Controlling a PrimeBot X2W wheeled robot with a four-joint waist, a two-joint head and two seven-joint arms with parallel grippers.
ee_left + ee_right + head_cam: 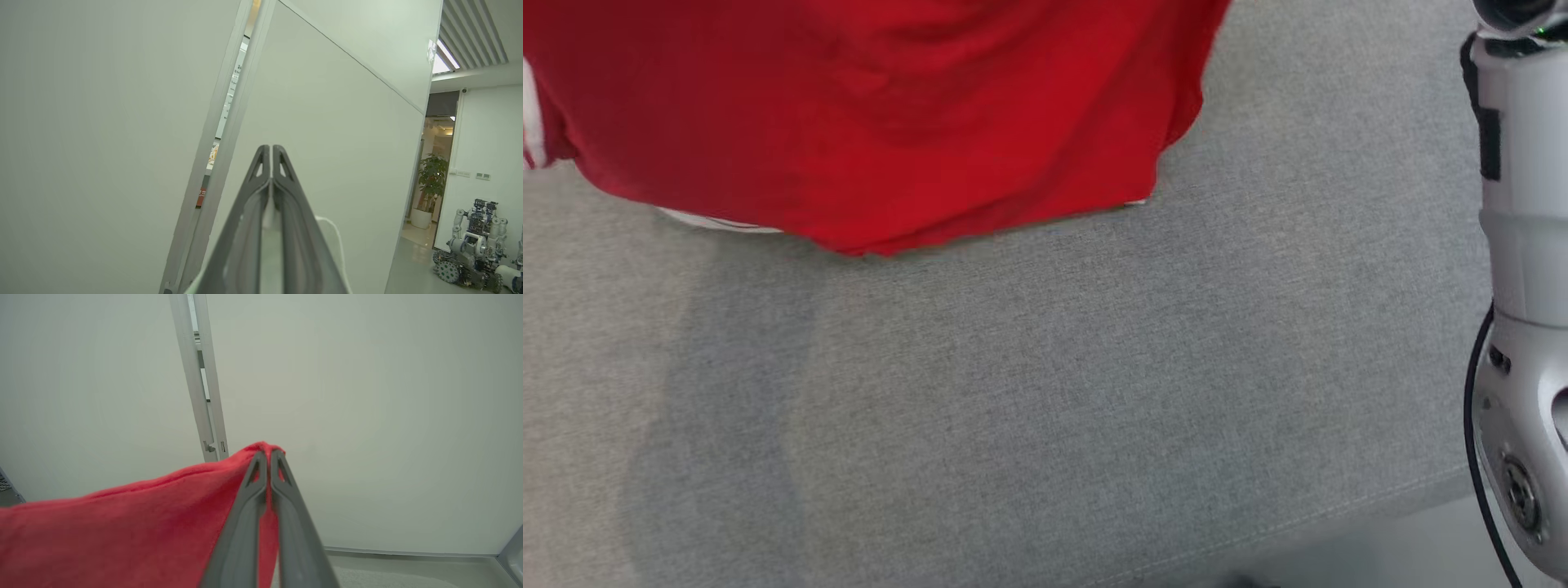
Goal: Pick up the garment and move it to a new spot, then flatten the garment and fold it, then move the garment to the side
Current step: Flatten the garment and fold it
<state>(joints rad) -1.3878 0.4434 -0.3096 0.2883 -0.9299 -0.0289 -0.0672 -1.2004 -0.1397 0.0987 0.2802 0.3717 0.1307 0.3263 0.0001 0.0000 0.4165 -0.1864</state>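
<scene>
You look to be in the carrying step, with your right tool (268,454) clamped tight on an edge of the red garment (866,122), which hangs from its tips over the grey surface (1045,392), your left tool (270,148) closed too, and flattening, folding and setting aside all left.

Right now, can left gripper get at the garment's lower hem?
Probably not: left gripper is shut, apparently on pale cloth, aimed at a wall panel; garment's hem hangs over the grey surface.

Head view: steeply down, close over grey upholstery (1045,408).
Left wrist view: outward and upward at white partition panels (102,122).
Right wrist view: outward, near a white wall (367,416).
Shared: red garment (874,122), head and right wrist; possibly the panel gap (226,118), both wrists.
</scene>
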